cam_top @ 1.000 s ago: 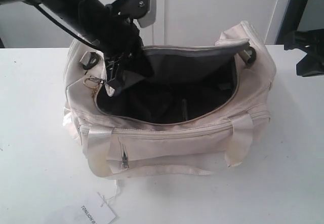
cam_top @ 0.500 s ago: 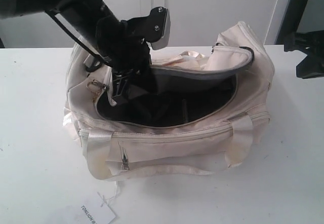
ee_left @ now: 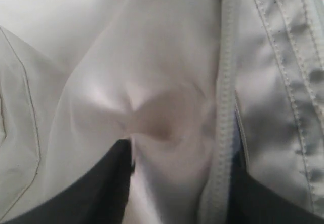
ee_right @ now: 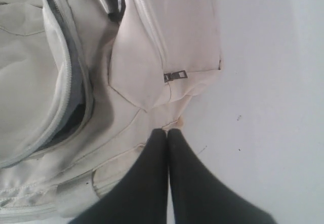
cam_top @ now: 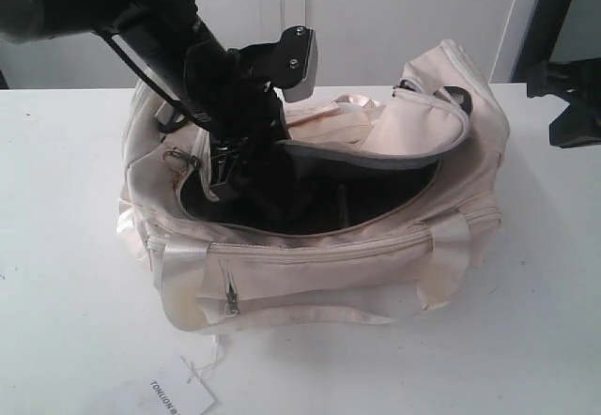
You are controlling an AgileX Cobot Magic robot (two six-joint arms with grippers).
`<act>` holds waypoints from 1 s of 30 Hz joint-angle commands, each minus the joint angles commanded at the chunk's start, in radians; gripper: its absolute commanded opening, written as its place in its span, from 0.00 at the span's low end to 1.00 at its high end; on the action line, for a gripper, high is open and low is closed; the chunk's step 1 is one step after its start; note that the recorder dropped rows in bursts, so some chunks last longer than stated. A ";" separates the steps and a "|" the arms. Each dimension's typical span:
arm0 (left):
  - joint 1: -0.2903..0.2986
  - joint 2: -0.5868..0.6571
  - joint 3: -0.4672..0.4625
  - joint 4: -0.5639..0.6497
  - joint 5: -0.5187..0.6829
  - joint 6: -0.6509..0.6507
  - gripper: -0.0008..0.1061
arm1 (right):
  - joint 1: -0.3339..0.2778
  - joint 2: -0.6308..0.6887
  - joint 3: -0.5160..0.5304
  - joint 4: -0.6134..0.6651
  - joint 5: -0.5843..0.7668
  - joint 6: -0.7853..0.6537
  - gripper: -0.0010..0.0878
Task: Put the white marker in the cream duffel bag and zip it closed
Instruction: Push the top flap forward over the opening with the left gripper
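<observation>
Cream duffel bag point(cam_top: 319, 255): middle of the table point(cam_top: 66, 246), top opening gaping, flap drooping over its far side
Left gripper point(ee_left: 181, 150): at the opening's left end, jaws clenched on a fold of bag fabric
Right gripper point(ee_right: 167, 131): jaws pressed together, empty, beside the bag's right end
White marker: not visible
</observation>
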 joint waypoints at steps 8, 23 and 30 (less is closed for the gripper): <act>0.000 -0.045 -0.007 -0.006 -0.001 -0.034 0.65 | 0.000 0.000 0.000 0.002 -0.006 0.000 0.01; 0.002 -0.181 -0.008 0.206 -0.029 -0.294 0.63 | 0.000 0.000 0.000 0.002 0.000 0.000 0.01; 0.002 -0.259 -0.008 0.264 0.007 -0.433 0.60 | 0.000 0.000 0.000 0.000 0.003 0.000 0.01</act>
